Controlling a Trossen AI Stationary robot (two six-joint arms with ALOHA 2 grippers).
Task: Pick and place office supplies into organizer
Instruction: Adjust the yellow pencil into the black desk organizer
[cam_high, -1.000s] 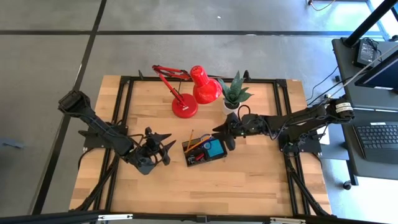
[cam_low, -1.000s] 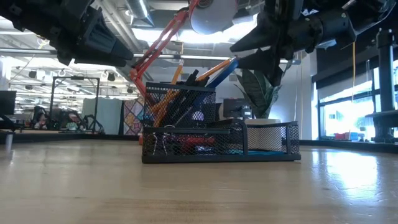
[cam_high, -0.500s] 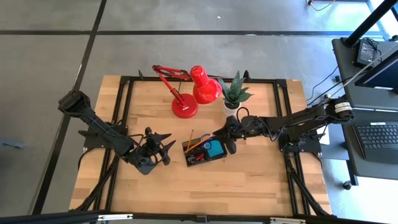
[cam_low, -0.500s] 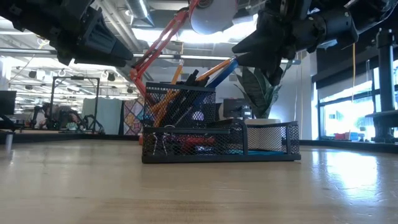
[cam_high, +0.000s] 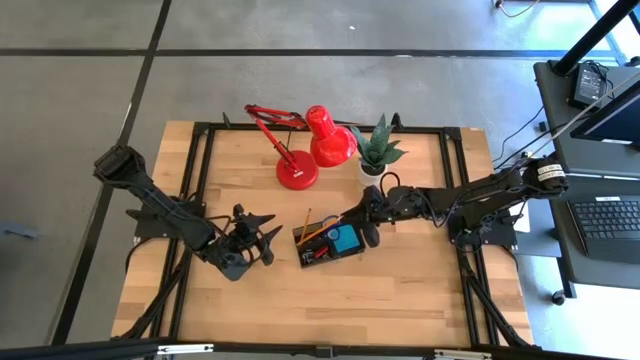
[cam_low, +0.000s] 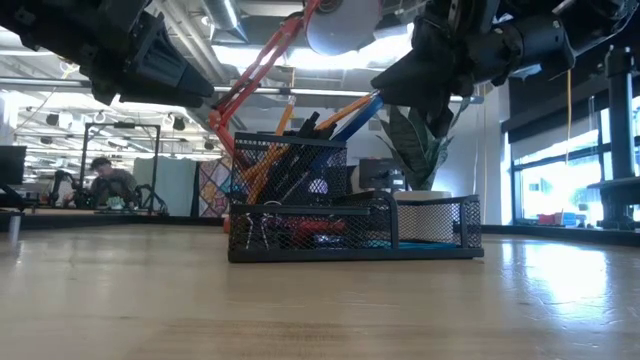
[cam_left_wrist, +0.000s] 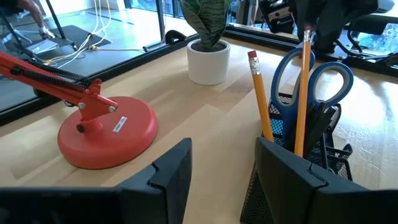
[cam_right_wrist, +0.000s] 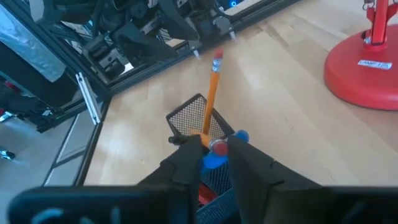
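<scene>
The left arm reaches from the table's left edge toward the organizer (cam_high: 329, 243), elbow bent low. Its left gripper (cam_high: 256, 240) waits just left of the organizer, well apart from it, fingers (cam_left_wrist: 168, 177) spread with a clear gap between them. The right arm stretches in from the right, nearly level. Its right gripper (cam_high: 352, 216) hangs over the organizer's far right corner, fingers (cam_right_wrist: 186, 160) drawn close together.

Pale wooden worktop (cam_high: 400, 290), satin; black wire-mesh metal organizer (cam_low: 350, 225); glossy red lamp (cam_left_wrist: 106, 127); wooden pencils (cam_left_wrist: 258, 93).
</scene>
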